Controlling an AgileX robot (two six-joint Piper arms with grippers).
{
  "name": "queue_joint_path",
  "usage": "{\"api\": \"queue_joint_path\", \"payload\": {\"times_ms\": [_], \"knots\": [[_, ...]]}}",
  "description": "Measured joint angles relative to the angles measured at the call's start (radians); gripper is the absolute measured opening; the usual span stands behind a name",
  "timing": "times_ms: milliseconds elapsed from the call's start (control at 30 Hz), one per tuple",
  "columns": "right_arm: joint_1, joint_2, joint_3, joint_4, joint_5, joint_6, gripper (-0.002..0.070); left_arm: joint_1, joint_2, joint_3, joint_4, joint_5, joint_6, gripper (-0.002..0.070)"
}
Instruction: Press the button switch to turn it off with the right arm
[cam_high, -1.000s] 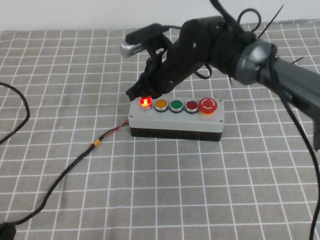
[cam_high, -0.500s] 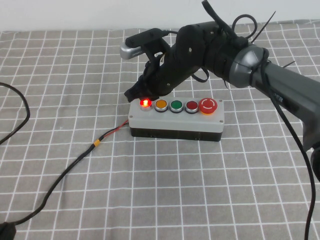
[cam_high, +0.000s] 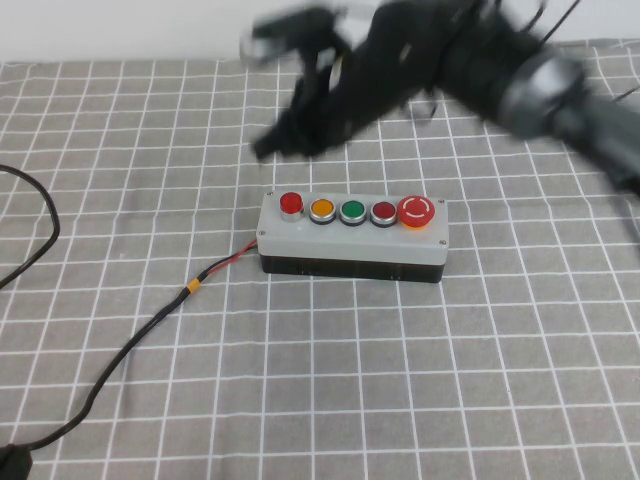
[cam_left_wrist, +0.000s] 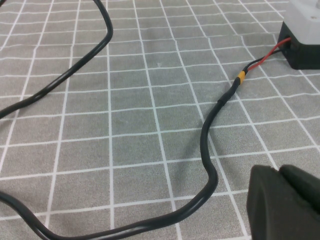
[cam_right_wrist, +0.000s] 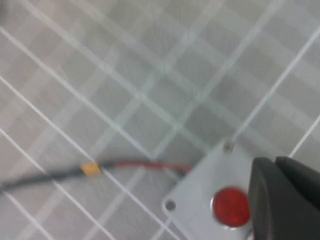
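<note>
The button switch (cam_high: 352, 235) lies mid-table, grey top on a black base, with five buttons in a row. Its leftmost red button (cam_high: 291, 204) is unlit; it also shows in the right wrist view (cam_right_wrist: 231, 206). My right arm (cam_high: 520, 70) reaches in from the right, blurred with motion. My right gripper (cam_high: 272, 143) hangs shut above and behind the box's left end, clear of the buttons; in the right wrist view (cam_right_wrist: 276, 170) its jaws are closed together beside the red button. My left gripper (cam_left_wrist: 280, 172) is shut and empty over the cloth, near the cable.
A red-black wire (cam_high: 225, 263) leaves the box's left end and joins a thick black cable (cam_high: 120, 355) running to the front left. The cable also loops across the left wrist view (cam_left_wrist: 210, 130). A grey checked cloth (cam_high: 400, 380) covers the table.
My right gripper has lifted up and back off the leftmost red button. That button's light, lit in the earlier frames, is now out.
</note>
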Motion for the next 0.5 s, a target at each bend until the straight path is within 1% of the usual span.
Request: {"api": "queue_joint_path", "payload": {"times_ms": [167,267,400,500], "knots": [[0.000,-0.190,-0.002,-0.005,0.002,0.000,-0.0016,0.000,0.000,0.000,0.000,0.000,0.000,-0.0003],[0.000,-0.285,-0.006,-0.020,0.035,-0.010,-0.0016,0.000,0.000,0.000,0.000,0.000,0.000,-0.0003],[0.000,-0.378,-0.004,-0.031,0.100,-0.018,-0.0016,0.000,0.000,0.000,0.000,0.000,0.000,-0.0003],[0.000,-0.434,0.039,-0.031,0.114,-0.019,-0.0016,0.000,0.000,0.000,0.000,0.000,0.000,-0.0003]]}}
